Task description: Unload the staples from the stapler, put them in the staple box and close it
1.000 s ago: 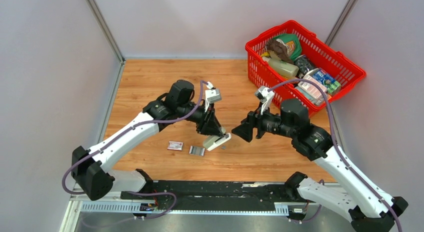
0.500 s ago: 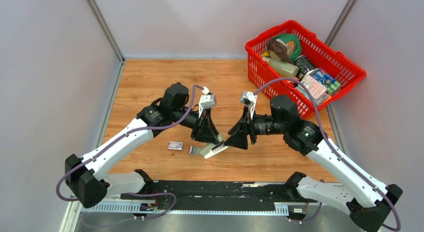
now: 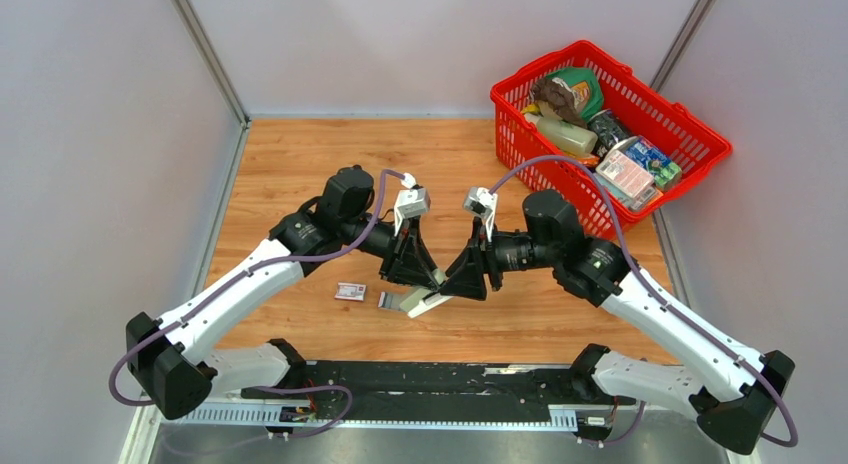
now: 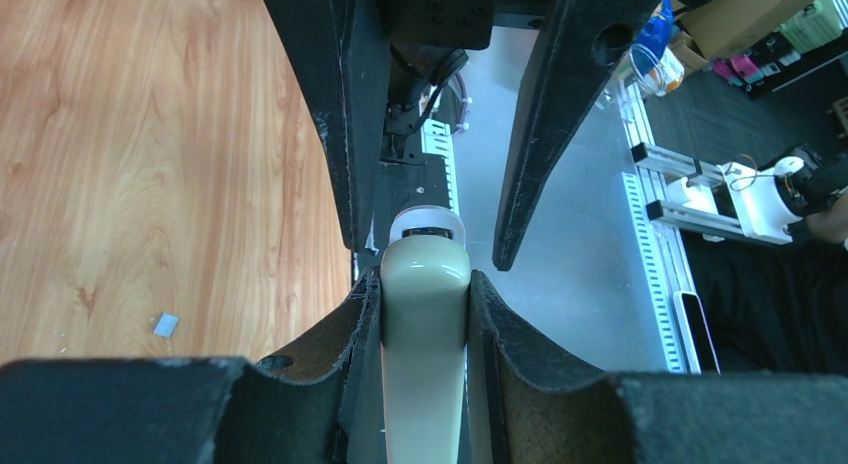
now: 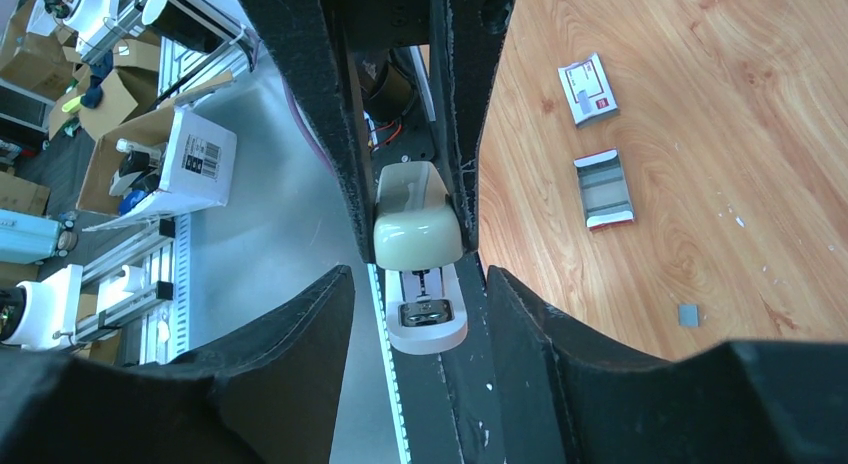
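top external: wooden table (image 3: 300,164); stapler (image 3: 428,304) – pale cream top over a white base, not black – held well above the table, toward its front edge, tilted, between the two grippers. left gripper (image 3: 435,283) comes onto the stapler from the left arm's side, right gripper (image 3: 450,287) from the other side, the two tips almost meeting above it. small red-and-white box (image 3: 350,291) and open tray (image 3: 393,301) lie flat on the wood just beside the stapler, on the left arm's side, the tray the nearer. red basket (image 3: 530,152) of mixed goods stands well apart from the stapler, at the far corner on the right arm's side. left wrist: the left gripper's fingers (image 4: 492,334) are clamped on the stapler's cream body, one on each flank; beyond the stapler's rounded end the right gripper's two dark fingers stand apart, one to each side, not touching it. staples (image 4: 166,325) – one small grey square bit – lie on the bare wood to one side of the stapler, apart from it. right wrist: the right gripper's fingers (image 5: 300,334) are spread wide, flanking the stapler's front end with a gap on both sides; the white base with its metal plate juts past the cream top. the grey bit, tray and box lie in a loose row on the wood beside the stapler.
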You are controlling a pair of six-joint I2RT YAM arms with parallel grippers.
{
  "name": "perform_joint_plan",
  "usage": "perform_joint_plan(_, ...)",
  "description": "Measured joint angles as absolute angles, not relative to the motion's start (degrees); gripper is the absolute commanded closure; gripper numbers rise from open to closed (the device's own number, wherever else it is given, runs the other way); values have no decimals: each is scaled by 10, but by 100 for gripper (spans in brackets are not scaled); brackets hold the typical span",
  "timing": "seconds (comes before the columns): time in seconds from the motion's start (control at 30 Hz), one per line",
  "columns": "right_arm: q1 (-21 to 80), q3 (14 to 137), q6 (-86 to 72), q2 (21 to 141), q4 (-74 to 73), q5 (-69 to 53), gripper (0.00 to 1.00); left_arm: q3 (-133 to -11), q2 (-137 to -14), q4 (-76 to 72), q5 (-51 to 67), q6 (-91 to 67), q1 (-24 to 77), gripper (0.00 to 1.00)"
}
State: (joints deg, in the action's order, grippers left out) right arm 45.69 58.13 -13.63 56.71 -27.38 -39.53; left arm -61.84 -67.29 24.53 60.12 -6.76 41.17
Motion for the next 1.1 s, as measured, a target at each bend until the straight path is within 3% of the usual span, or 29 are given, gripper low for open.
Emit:
perform_joint_plan(0.5,472,581,-137,570,-262,-402,68,-606,-657,209,621,-95,412,100)
perform_joint_plan(0.77,483,576,-137,569,-249,-406,99,-602,-653,198,628,-118,412,100)
perform_joint_plan(1.1,499,506,-158,515,-167,-388,100,-593,-628,192,591,-137,423,100)
